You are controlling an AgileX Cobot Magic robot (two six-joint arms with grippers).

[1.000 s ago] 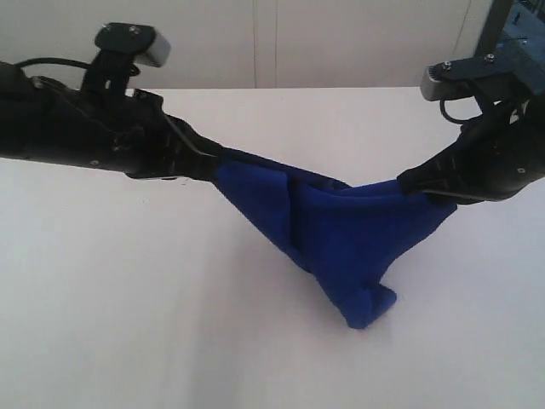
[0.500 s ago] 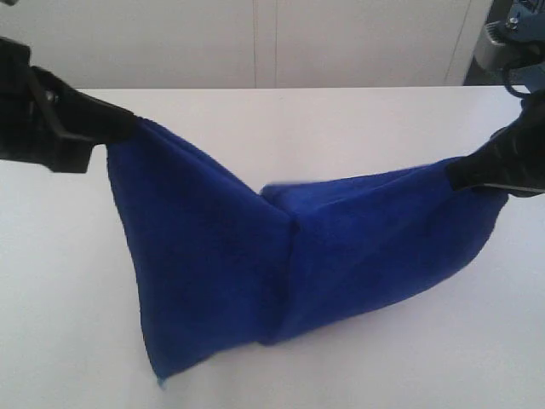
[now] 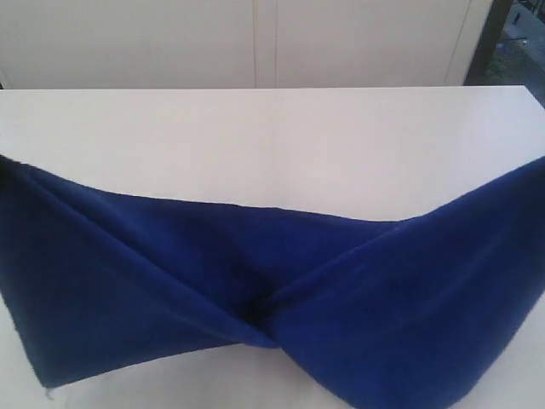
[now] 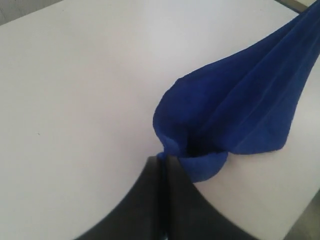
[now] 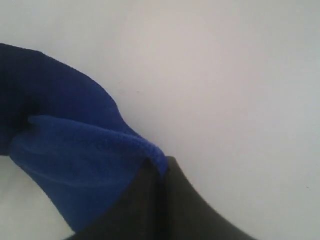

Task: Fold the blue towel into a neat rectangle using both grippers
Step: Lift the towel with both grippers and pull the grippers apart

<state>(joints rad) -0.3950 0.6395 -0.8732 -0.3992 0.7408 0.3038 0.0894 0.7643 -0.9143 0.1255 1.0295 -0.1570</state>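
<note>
Exterior view: the blue towel (image 3: pixel 272 298) is stretched wide across the near side of the white table (image 3: pixel 255 145), both ends running out of the frame at left and right; its top edge sags toward the middle, where the cloth twists over itself into a dark fold; whether the lower edge touches the tabletop cannot be told.

Left wrist view: the left gripper (image 4: pixel 161 165) has its black fingers pressed together, pinching a bunched corner of the towel; from that pinch the cloth fans out in long pleats above the table.

Right wrist view: the right gripper (image 5: pixel 159 169) is likewise clamped tight on a folded edge of the towel; the cloth curls away from the fingertips in a thick roll, pale tabletop behind it.
</note>
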